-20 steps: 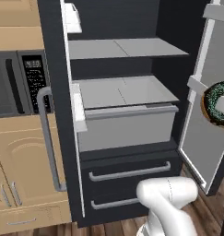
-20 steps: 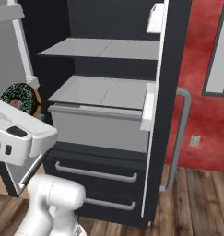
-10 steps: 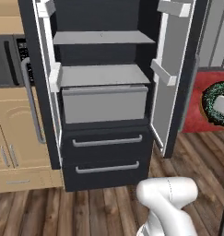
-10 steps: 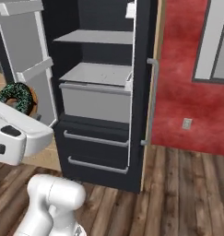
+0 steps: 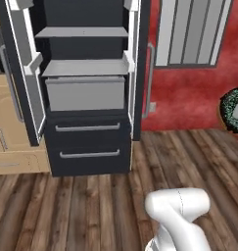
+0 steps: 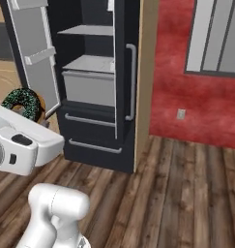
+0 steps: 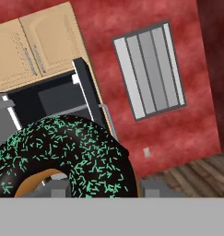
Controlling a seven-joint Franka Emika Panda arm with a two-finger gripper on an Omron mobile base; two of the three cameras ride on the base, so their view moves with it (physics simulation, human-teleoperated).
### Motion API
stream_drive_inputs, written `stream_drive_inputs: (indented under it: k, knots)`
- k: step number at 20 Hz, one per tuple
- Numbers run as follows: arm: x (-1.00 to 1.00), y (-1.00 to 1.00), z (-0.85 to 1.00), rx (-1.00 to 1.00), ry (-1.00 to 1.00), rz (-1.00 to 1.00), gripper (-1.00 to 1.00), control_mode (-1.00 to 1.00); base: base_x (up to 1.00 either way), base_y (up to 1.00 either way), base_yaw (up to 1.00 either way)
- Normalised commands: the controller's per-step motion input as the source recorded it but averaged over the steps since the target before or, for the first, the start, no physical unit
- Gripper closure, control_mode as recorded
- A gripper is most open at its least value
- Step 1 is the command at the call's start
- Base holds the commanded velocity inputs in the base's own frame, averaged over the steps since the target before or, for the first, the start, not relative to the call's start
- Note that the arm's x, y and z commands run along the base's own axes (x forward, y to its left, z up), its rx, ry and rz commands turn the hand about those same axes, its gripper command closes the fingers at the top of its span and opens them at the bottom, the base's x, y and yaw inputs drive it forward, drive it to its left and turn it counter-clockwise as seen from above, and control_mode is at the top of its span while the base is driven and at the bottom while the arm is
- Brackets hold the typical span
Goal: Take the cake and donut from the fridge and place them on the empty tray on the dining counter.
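The donut (image 7: 62,154), a ring with dark glaze and green sprinkles, sits close in front of the hand camera. My gripper (image 7: 104,190) is shut on it, and a grey fingertip shows on each side of its lower edge. The same donut (image 6: 23,101) rides above my white hand at the left of the right base view, and it sits at the right edge of the left base view as donut (image 5: 233,110). The black fridge (image 5: 86,93) stands with both doors open, its grey shelves bare, a good way off from my hand. The cake, tray and dining counter are out of view.
A red wall (image 5: 189,93) with a grey barred window (image 5: 189,32) stands to the right of the fridge. Tan cabinets (image 5: 8,137) adjoin the fridge's left side. Wooden plank floor (image 6: 186,193) lies between me and the fridge.
The whole picture has shifted: the base has backed off and turned right, so the fridge looks smaller and further left and the red wall has come in. The donut stays in the gripper.
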Motion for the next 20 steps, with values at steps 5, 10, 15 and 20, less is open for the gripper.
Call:
stream_drive_inputs:
  k: [5,10,15,20]
  knots:
    - [0.0,0.0,0.0,0.0,0.0,0.0,1.0,1.0,-1.0,0.02,0.01]
    - [0.0,0.0,0.0,0.0,0.0,0.0,1.0,1.0,-1.0,-0.14,0.0]
    - [0.0,0.0,0.0,0.0,0.0,0.0,1.0,1.0,-1.0,-0.28,0.0]
    - [0.0,0.0,0.0,0.0,0.0,0.0,1.0,1.0,-1.0,-0.14,0.0]
